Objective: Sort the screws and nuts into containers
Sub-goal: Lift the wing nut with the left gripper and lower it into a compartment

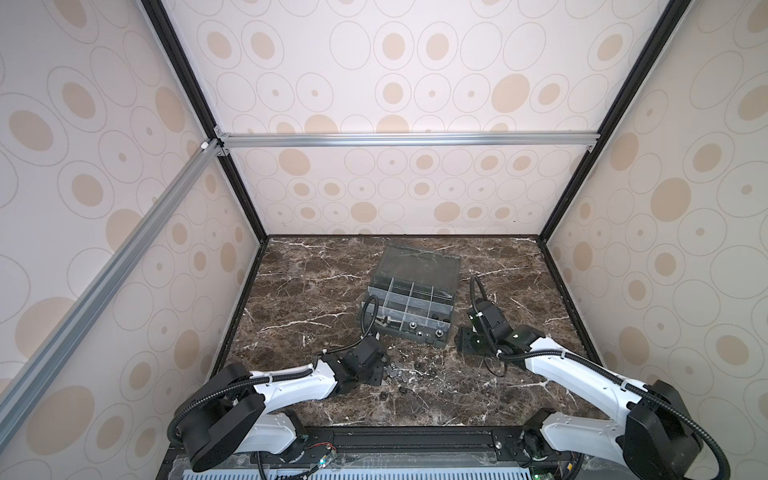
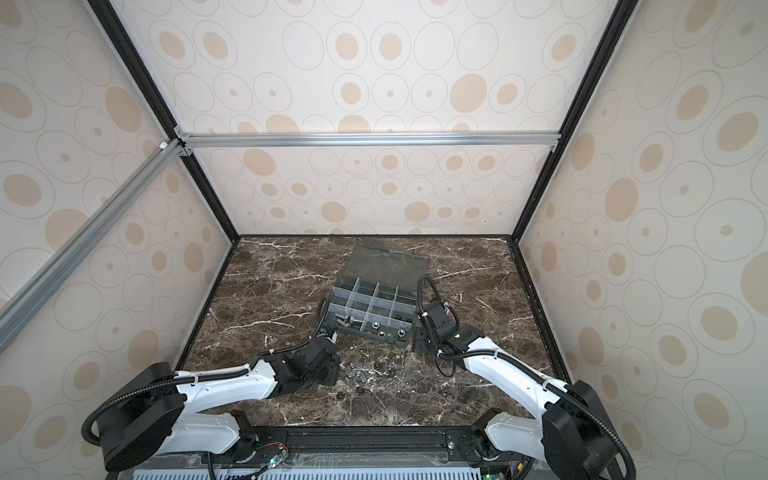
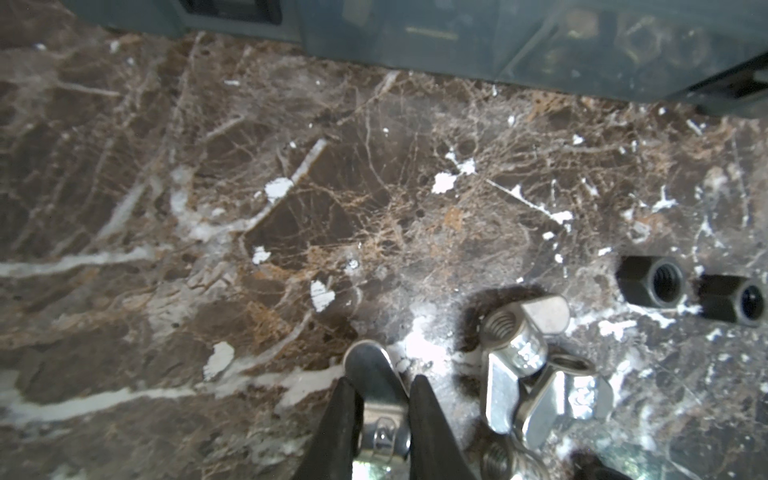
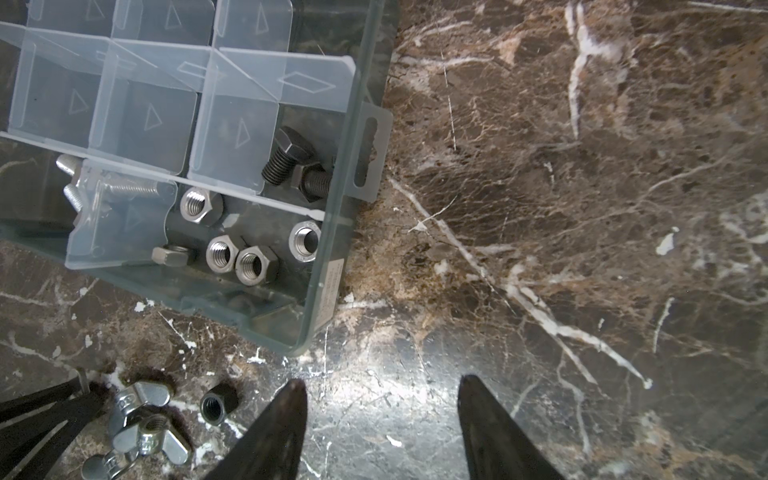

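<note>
Pinching wing nut (image 3: 372, 368), left arm (image 1: 291, 380) stretched low

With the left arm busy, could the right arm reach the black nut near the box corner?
Probably yes: the right claw is open over bare table, nothing between it and the black nut; the left claw, holding a wing nut, nearby.

Marble table (image 1: 311, 291), organizer box (image 1: 424, 266) mid, loose nuts (image 1: 395, 372) nr front
</note>
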Controlling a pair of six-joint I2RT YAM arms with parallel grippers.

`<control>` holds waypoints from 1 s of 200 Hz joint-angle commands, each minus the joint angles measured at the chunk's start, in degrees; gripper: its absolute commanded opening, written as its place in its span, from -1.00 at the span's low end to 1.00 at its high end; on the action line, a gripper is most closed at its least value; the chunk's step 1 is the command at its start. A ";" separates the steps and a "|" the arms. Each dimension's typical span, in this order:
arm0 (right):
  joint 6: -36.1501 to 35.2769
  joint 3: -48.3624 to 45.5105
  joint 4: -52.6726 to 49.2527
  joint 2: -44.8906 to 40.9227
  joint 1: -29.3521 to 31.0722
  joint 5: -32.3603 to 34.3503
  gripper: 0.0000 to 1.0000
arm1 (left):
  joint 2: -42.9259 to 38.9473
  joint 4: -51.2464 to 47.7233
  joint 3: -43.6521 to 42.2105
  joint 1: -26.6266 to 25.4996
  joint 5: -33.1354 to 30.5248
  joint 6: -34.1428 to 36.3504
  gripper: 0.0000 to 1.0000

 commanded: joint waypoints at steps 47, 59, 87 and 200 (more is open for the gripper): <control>0.38 -0.61 -0.63 -0.21 -0.23 1.08 0.24 | -2.11 -1.57 5.02 -0.28 -2.48 0.65 -0.64; 0.28 -0.52 -0.64 -0.32 -0.21 1.12 0.24 | -2.26 -1.69 6.97 -0.28 -2.75 1.30 -0.64; 0.08 -0.39 -0.83 -0.81 -0.25 1.21 0.24 | -0.94 -0.73 12.16 -0.17 -3.69 3.74 -0.64; -0.69 0.01 -2.69 -2.53 -0.22 0.39 0.24 | 23.37 1.87 41.05 3.64 -1.47 13.11 -0.64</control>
